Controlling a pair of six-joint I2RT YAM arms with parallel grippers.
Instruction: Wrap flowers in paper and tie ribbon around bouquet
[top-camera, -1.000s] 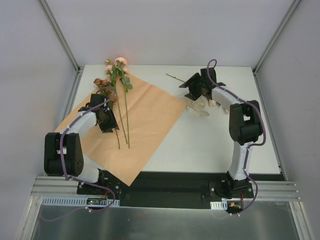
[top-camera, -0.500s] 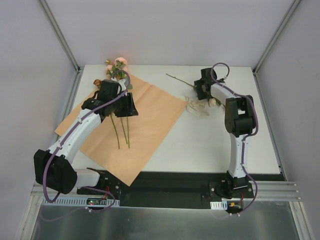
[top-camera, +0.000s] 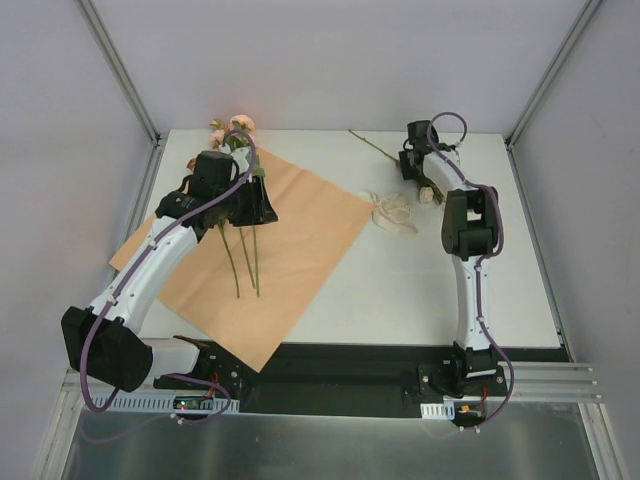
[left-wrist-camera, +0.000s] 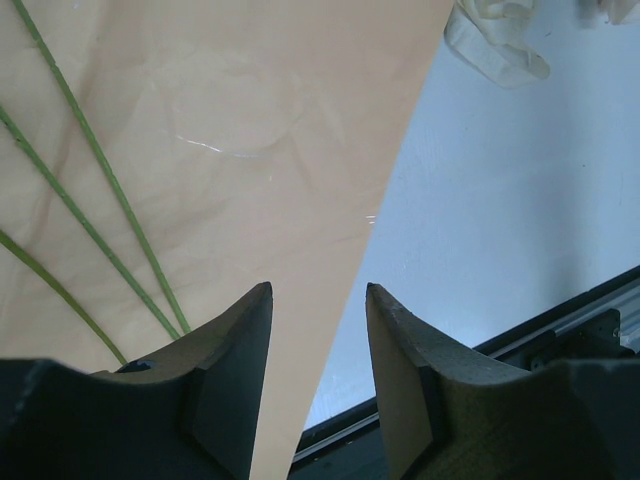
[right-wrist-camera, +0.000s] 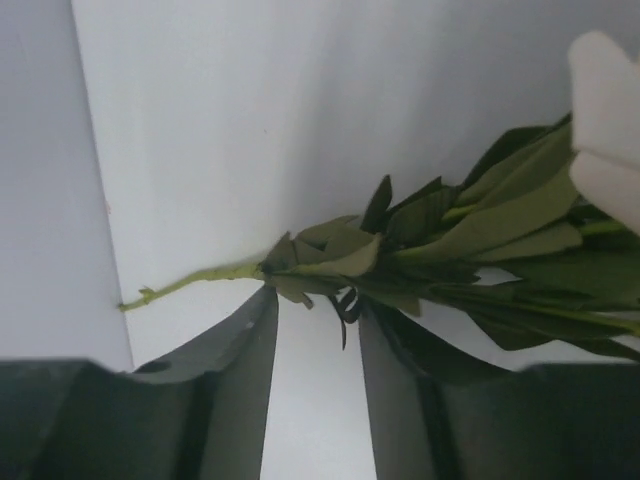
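The orange-tan paper (top-camera: 300, 240) lies flat on the left half of the table. Three long-stemmed flowers (top-camera: 246, 258) rest on it, their pink and peach blooms (top-camera: 236, 128) past its far corner. My left gripper (top-camera: 258, 208) hovers part open over the sheet's middle, with the green stems (left-wrist-camera: 100, 190) to its left and nothing between its fingers. My right gripper (top-camera: 415, 150) is at the back of the table, its fingertips closing on the leafy part of a single flower (right-wrist-camera: 440, 240). The cream ribbon (top-camera: 395, 213) lies bunched beside the paper.
Grey walls and metal frame posts (top-camera: 125, 75) close in the table's back and sides. A black rail (top-camera: 330, 365) runs along the near edge between the arm bases. The single flower's stem tip (top-camera: 352, 132) reaches the table's back edge.
My left arm has swung right from the paper's left side to above its middle. My right gripper has moved toward the back wall, and the single flower's stem shifted back with it.
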